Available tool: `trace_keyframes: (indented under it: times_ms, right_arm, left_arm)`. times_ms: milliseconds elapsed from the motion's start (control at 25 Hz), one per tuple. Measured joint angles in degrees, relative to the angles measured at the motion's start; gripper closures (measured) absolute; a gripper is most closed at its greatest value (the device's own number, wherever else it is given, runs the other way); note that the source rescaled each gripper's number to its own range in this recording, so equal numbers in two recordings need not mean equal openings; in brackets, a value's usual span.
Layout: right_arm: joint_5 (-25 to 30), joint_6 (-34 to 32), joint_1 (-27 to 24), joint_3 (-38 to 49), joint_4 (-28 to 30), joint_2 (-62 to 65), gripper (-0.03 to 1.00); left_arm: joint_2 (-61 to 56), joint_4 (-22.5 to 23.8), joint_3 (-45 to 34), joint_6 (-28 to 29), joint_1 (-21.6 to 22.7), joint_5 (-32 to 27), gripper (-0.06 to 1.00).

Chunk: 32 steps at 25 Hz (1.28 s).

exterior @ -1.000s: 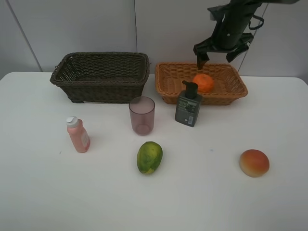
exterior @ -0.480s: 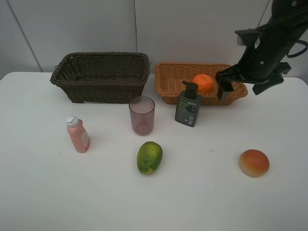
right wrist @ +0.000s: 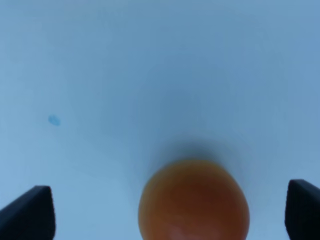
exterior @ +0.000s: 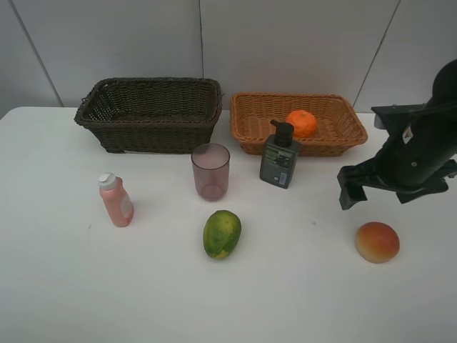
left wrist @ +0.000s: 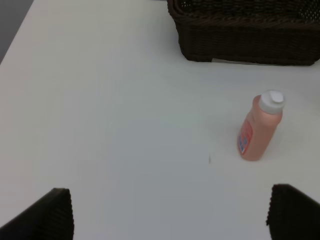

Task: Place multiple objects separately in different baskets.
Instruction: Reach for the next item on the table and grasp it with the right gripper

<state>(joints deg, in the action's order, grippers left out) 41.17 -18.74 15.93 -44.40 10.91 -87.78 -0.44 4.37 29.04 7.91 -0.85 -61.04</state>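
Exterior high: white bench (exterior: 57,286); at the back, a dark brown basket (exterior: 153,132) and a light tan basket (exterior: 250,139) side by side, a narrow gap between. An orange (exterior: 302,123) lies inside the tan basket. A dark pump bottle (exterior: 280,161) stands just in front of that basket's near wall, a purplish cup (exterior: 211,171) upright to its left, and a pink bottle (exterior: 116,201) upright further left. A mango (exterior: 222,234) lies near the front, well apart from a red-yellow fruit (exterior: 377,241) at the right. The right arm (exterior: 421,150) hangs low over the bench just behind that fruit, wrist bent downward, right jaws spread wide and empty. Left wrist: left jaws wide apart, holding nothing, looking down at the pink bottle and the dark basket's corner. Right wrist: the red-yellow fruit, blurred, sits between the open tips, untouched.
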Motion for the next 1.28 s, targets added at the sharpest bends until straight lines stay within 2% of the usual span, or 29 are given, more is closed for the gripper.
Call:
trace_keyframes:
  times_ms: [160,520,880,1280]
  right_arm:
    - [-2.2,-1.0,0.0,4.2,0.0,0.0,-0.03]
    - [-4.9,-1.2,0.0,7.7,0.0,-0.4,-0.03]
    - [-7.5,-1.2,0.0,8.3,0.0,-1.3,-0.03]
    - [-7.8,-2.7,0.0,8.3,0.5,-2.9,-0.03]
  left_arm:
    - [0.0,0.0,0.0,0.0,0.0,0.0,-0.06]
    - [0.0,0.0,0.0,0.0,0.0,0.0,-0.06]
    - [0.0,0.0,0.0,0.0,0.0,0.0,-0.06]
    - [0.0,0.0,0.0,0.0,0.0,0.0,-0.06]
